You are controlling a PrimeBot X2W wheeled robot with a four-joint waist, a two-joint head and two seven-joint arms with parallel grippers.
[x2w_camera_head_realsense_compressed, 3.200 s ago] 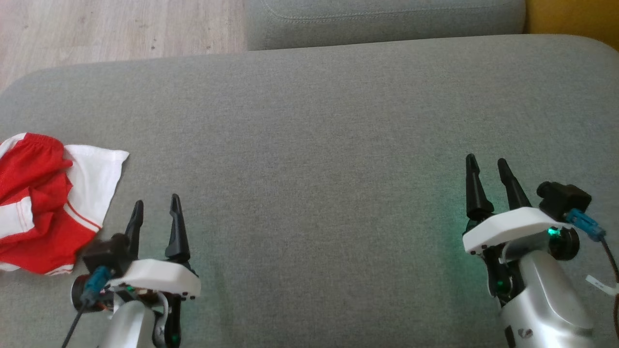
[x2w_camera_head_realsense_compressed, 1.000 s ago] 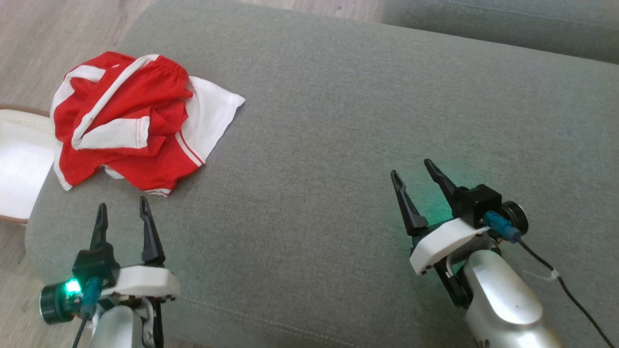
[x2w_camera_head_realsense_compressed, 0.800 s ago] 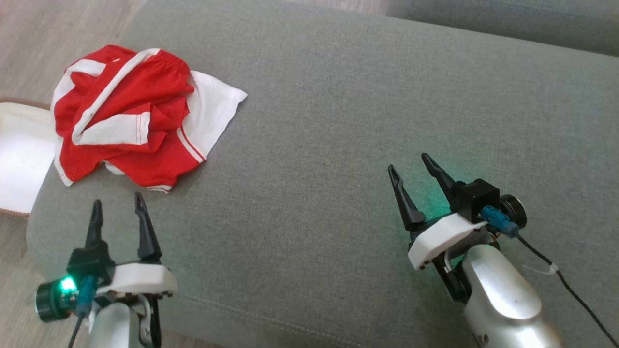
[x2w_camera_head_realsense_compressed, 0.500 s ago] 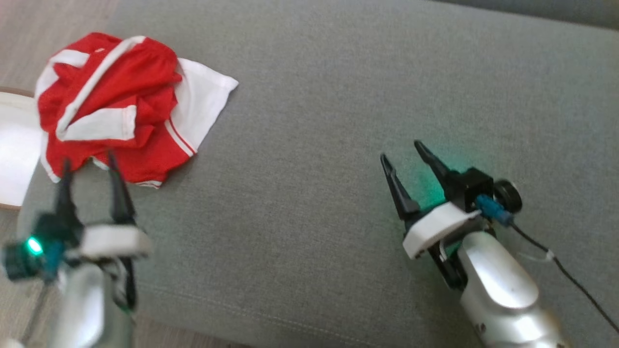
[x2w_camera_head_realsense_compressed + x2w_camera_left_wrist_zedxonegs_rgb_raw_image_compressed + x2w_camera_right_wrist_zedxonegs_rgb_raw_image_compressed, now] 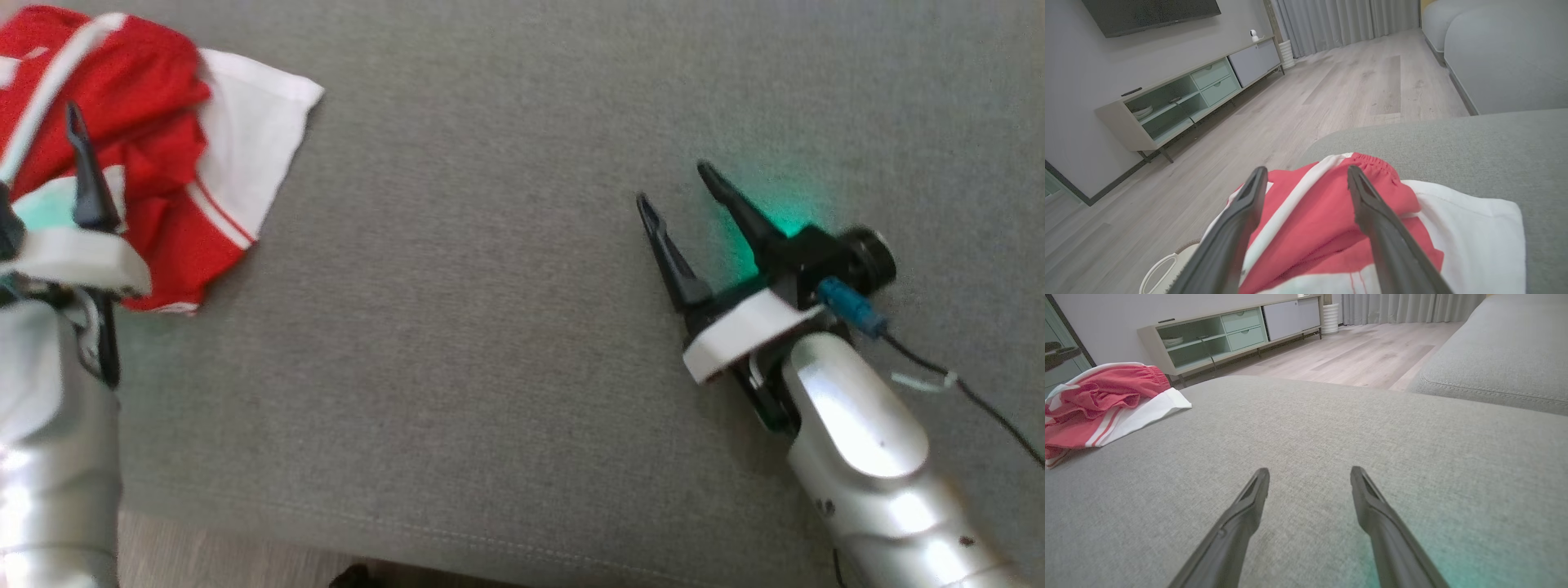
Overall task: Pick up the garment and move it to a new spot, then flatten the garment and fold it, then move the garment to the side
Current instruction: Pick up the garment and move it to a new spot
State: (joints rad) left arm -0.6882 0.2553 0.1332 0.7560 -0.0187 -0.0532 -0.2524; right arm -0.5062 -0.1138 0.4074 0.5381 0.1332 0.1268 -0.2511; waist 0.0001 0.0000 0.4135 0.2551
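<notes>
The left tool, fingers apart, now reaches over the crumpled red-and-white garment, which lies at the left end of the grey sofa, close to its edge. Half a second ago the tips were still short of the near hem. The head camera has swung as well, so the garment's slide toward that view's upper-left corner is no move of the garment, whose heap looks unchanged. The right tool, also spread and empty, hovers over bare sofa well apart from the garment, much as before. The left tool is blurred in the head view, so whether its tips already touch the garment cannot be told, though the wrist view suggests they sit just above it. The approach looks nearly done: closing on a fold would come next, with lifting, flattening and folding all still ahead.
</notes>
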